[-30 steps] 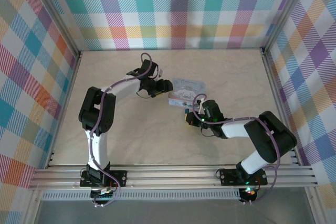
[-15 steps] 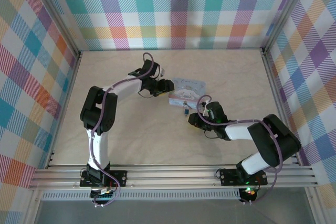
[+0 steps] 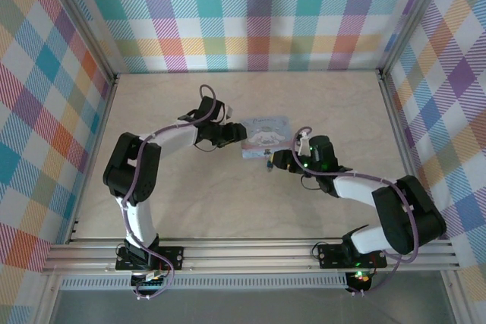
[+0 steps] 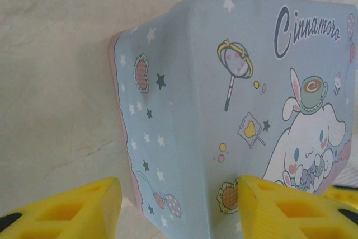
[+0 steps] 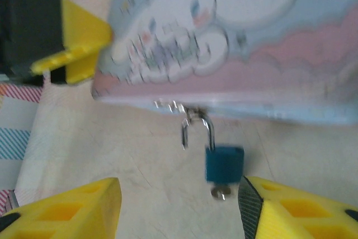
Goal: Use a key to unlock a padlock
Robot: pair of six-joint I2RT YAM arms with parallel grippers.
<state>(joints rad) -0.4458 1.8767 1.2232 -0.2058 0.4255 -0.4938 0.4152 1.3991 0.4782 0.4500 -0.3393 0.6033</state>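
1. The right claw (image 5: 179,197) stood with jaws apart, holding nothing; the tiny dark-blue padlock with silvery metal shackle (image 5: 224,163) lay just ahead, between its fingers.
2. Its shackle looked sprung, hooked to the pale-blue rectangular cartoon tin (image 5: 263,4) beyond.
3. The left claw (image 4: 176,191), jaws apart, straddled that tin's corner, probably steadying it.

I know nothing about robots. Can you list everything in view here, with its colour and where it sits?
Tin box: one, pale blue with a white cartoon character, mid-table.
Padlock: one, dark blue body, silvery shackle, at the tin's edge.
Key: one, silvery, seemingly in the padlock's underside; blurred.
Table: one, beige.
Walls: multicoloured plaid, on three sides.
Rail: silvery, along the near edge.
Left arm and right arm: white and black, based on the rail.
Left gripper: yellow fingers, open astride the tin's corner.
Right gripper: yellow fingers, open either side of the padlock.
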